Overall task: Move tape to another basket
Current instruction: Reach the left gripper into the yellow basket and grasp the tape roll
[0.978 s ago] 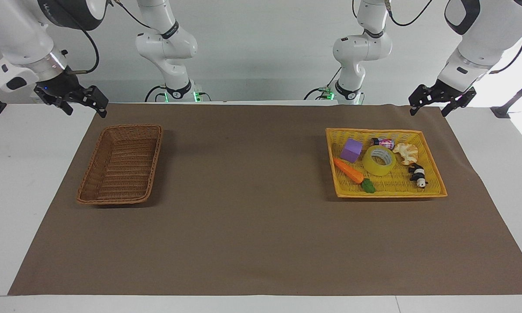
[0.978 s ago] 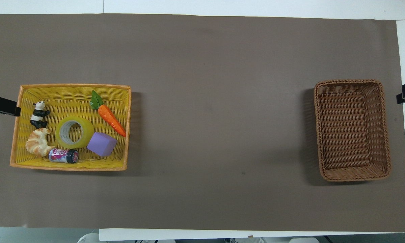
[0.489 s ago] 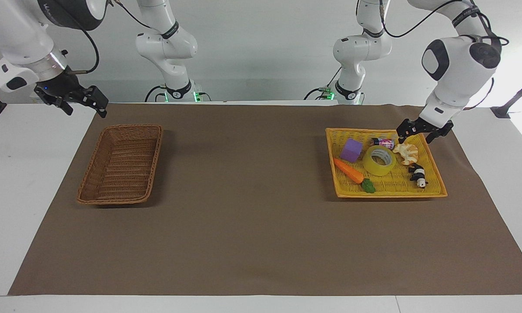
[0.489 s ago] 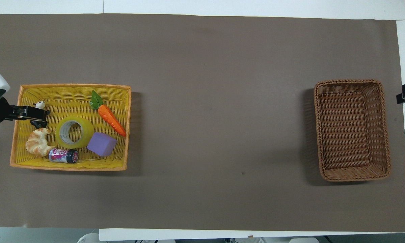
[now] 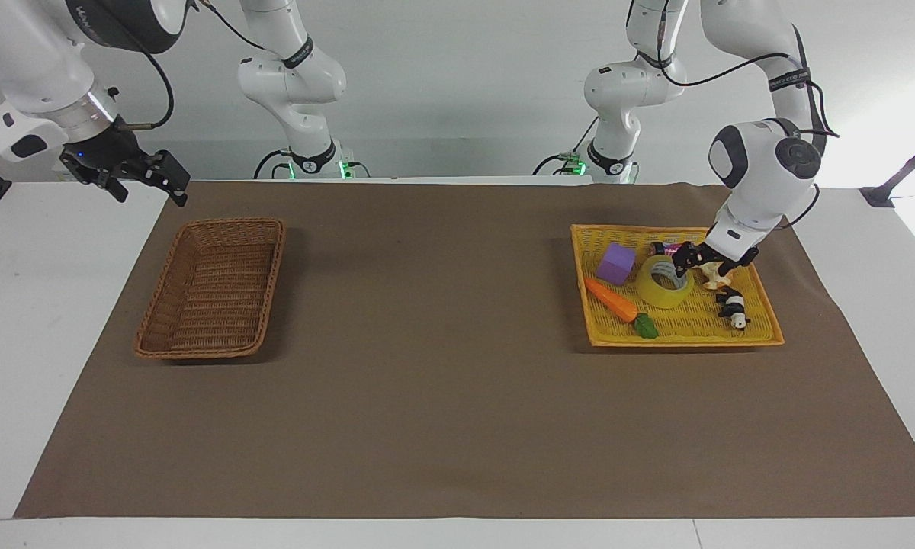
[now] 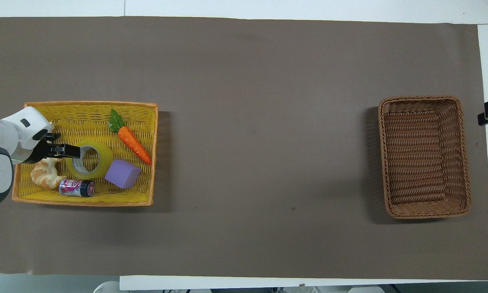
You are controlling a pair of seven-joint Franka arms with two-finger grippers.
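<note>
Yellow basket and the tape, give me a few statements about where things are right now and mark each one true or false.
1. The tape lies in the yellow basket. True.
2. The brown basket holds a carrot. False: nothing is in it; the carrot is in the yellow basket.
3. The left gripper is over the yellow basket, beside the tape. True.
4. The right gripper holds the tape. False: it waits open, holding nothing, off the brown basket's corner.

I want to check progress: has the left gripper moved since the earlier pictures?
Yes. The left gripper has come from outside the yellow basket to over its inside, at the tape.
</note>
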